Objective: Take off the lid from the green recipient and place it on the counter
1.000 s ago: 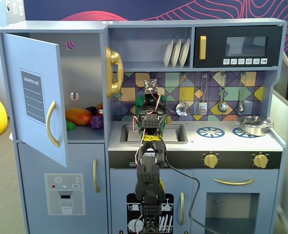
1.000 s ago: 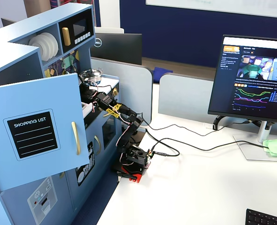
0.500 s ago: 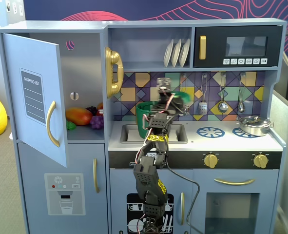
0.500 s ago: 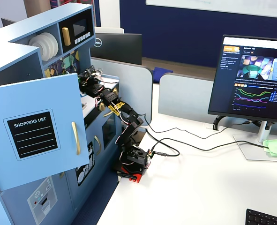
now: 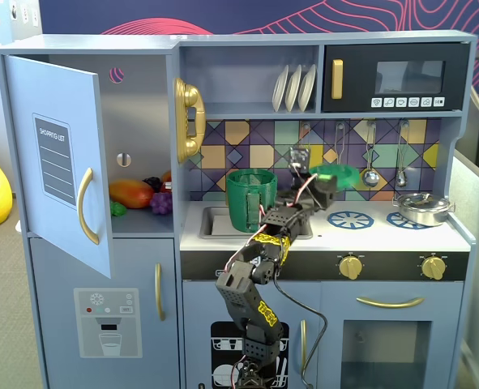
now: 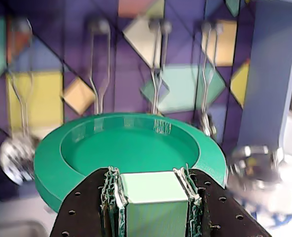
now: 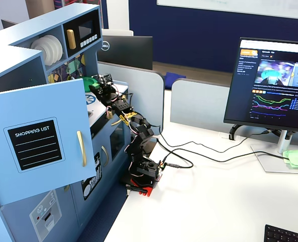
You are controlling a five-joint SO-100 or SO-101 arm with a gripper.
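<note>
The green recipient [image 5: 251,201] stands open-topped in the sink, with its ribbed strap facing front. To its right the lid [image 5: 341,171] hangs level in the air above the left blue burner, with my gripper [image 5: 324,178] shut on its raised tab. In the wrist view the lid [image 6: 131,148] fills the middle, and its pale tab sits squeezed between the two black jaws of the gripper [image 6: 153,180]. The white counter [image 5: 385,235] lies below. From the side, the lid [image 7: 90,82] shows just past the gripper [image 7: 99,86].
A steel pot [image 5: 421,208] sits on the right burner. Utensils [image 5: 370,162] hang on the tiled back wall close behind the lid. The grey sink [image 5: 219,223] lies left of the burners. The fridge door [image 5: 61,170] stands open at far left.
The arm has swung right, carrying the lid from over the green recipient to above the left burner. The recipient now stands uncovered and fully visible.
</note>
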